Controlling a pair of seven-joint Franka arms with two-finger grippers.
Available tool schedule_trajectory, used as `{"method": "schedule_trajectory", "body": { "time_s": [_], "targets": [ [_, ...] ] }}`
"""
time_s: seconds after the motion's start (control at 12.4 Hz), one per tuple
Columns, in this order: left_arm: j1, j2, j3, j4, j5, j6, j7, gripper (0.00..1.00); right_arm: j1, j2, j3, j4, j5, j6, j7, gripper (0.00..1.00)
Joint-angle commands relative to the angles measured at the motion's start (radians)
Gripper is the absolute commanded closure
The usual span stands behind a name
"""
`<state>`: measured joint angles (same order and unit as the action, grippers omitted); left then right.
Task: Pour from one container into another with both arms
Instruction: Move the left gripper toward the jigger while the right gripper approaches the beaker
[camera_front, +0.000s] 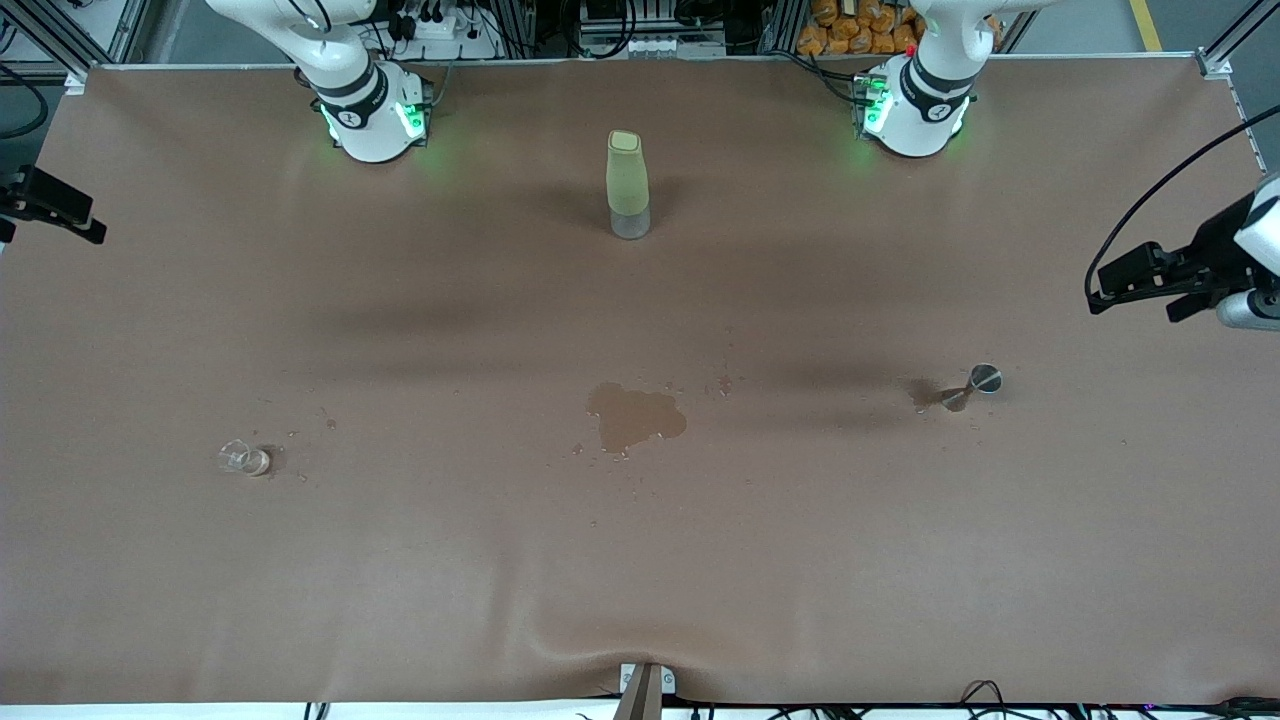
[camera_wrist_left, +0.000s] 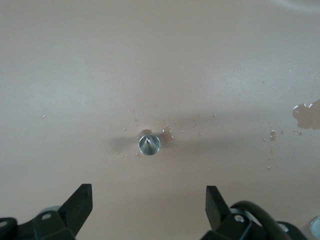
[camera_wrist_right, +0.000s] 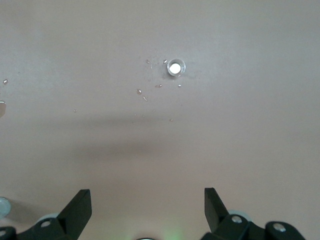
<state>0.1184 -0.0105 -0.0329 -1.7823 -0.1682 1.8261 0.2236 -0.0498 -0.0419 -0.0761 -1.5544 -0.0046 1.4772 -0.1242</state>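
Note:
A small metal cup (camera_front: 975, 385) (camera_wrist_left: 149, 144) stands on the brown table toward the left arm's end, with droplets around it. A small clear glass (camera_front: 243, 459) (camera_wrist_right: 175, 67) stands toward the right arm's end. My left gripper (camera_wrist_left: 149, 200) hangs high above the table near the metal cup, open and empty. In the front view it shows at the edge (camera_front: 1125, 278). My right gripper (camera_wrist_right: 147, 202) hangs high near the glass, open and empty, and shows at the other edge of the front view (camera_front: 60, 208).
A tall green bottle (camera_front: 628, 185) with a clear base stands mid-table, between the two arm bases. A wet puddle (camera_front: 635, 415) (camera_wrist_left: 306, 115) darkens the table cover between the glass and the metal cup. The cover is rumpled at the table's edge nearest the front camera (camera_front: 640, 650).

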Motion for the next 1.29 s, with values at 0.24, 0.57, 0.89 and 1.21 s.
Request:
{"method": "schedule_trajectory", "body": {
  "time_s": [0.24,0.57,0.89,1.21],
  "targets": [
    [0.226,0.151,-0.005,-0.051,-0.250,0.029,0.643,0.00,-0.132,0.072,0.007,-0.003,0.078,0.080,-0.254,0.00],
    [0.351,0.326,-0.005,-0.040,-0.419,0.018,1.084,0.00,-0.251,0.175,0.007,-0.003,0.207,0.127,-0.509,0.00],
    [0.423,0.490,-0.009,0.004,-0.568,-0.026,1.564,0.12,-0.341,0.286,0.007,0.005,0.357,0.182,-0.850,0.00],
    [0.463,0.644,-0.012,0.009,-0.688,-0.135,1.844,0.09,-0.424,0.427,0.009,0.005,0.529,0.184,-1.168,0.00]
  ]
}}
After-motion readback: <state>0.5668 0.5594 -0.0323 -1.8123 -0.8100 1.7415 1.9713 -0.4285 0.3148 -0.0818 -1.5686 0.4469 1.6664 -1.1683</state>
